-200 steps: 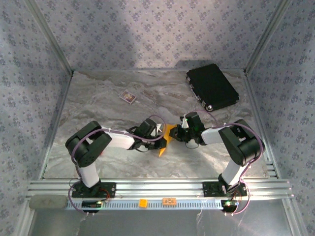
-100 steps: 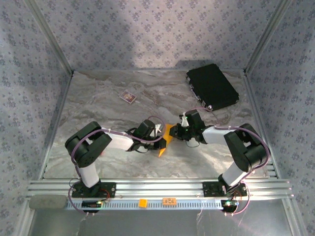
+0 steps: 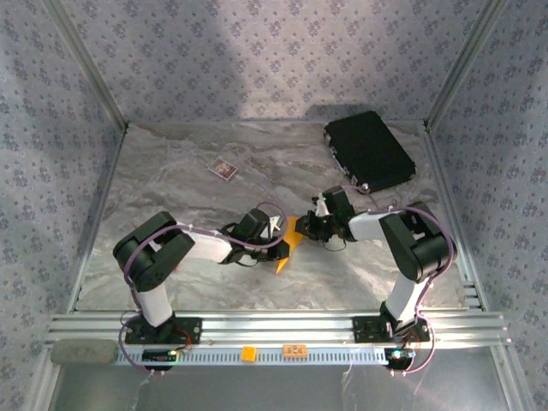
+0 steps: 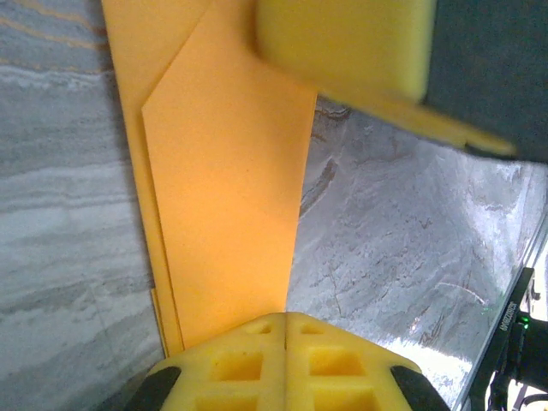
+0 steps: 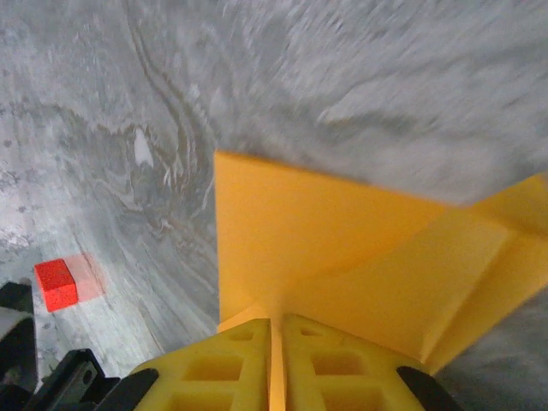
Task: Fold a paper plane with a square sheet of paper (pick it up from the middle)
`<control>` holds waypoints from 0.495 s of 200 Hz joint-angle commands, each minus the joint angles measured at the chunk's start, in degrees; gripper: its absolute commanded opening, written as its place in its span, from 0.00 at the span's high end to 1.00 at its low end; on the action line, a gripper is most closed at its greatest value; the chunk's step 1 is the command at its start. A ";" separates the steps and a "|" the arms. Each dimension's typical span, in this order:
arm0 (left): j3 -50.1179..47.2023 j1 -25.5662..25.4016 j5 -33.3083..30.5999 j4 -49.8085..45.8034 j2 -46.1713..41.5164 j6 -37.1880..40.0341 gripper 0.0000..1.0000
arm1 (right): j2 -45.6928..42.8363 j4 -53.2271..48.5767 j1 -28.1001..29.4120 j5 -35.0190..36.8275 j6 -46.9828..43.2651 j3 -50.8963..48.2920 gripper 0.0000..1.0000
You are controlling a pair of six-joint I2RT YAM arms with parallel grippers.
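**A:** Where is the sheet of paper on your feed?

**B:** In the middle of the table, between my two arms and well apart from the black case; it is already folded into a narrow, layered shape; I cannot tell whether it rests on the marble or hangs just above it.

**A:** And the grips?

**B:** My left gripper has its pads pressed together on one end of the paper; my right gripper is partly open around another edge, with a thin orange line showing between its fingers; both are at the same piece.

**A:** So what worries you?

**B:** Two things, as I judge it; if I draw my left arm away from the other, the thin paper may tear at the pinch or slide out; if I push them together, it may buckle and take a crease where I want none.

**A:** And the layers?

**B:** From the left wrist the flaps look slightly offset; pressing now could fix a crooked centre line, and the dart would come out lopsided; I'd also mind the two grippers knocking, since they sit just beside each other.
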 commanded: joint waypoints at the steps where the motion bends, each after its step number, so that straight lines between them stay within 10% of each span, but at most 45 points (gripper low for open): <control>1: -3.08 -0.23 0.02 -5.70 2.33 -0.64 1.00 | 2.60 -3.06 -4.22 3.79 -2.35 1.09 0.86; 99: -3.69 -0.34 0.73 -4.09 3.14 -1.08 1.00 | 1.56 -4.94 -9.81 2.89 -1.60 5.38 0.85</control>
